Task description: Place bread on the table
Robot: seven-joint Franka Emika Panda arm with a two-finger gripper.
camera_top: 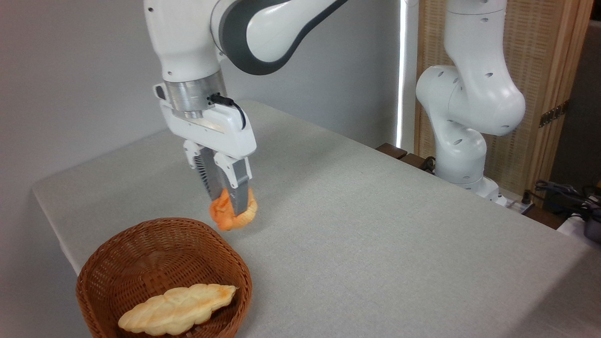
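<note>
Gripper (228, 206) points down, tilted slightly, jaws clamped on the bread (233, 215). Fingers (239, 188) pinch the roll from both sides; the orange-golden knotted lump bulges out below and to the right of the fingertips.

Bread is in the air, clear of the table (375, 234) (no contact with the cloth visible). It hangs just past the far-right rim of the wicker basket (112, 263), outside the basket's outline, over bare grey surface. Faint shadow on the cloth to the right of the roll.

Basket sits at the near-left corner of the table, partly cut off by the bottom edge. Inside it, a pale braided loaf (176, 309) lies along the near side, one tip resting against the right rim. Rest of the basket interior shows bare weave.

Arm comes in from top centre, wrist flange and a short black cable (230, 104) above the gripper body. Robot base column (462, 141) stands at the far-right edge of the table, with a slatted wooden screen (549, 70) behind it. Cables (563, 192) lie at the far right.
</note>
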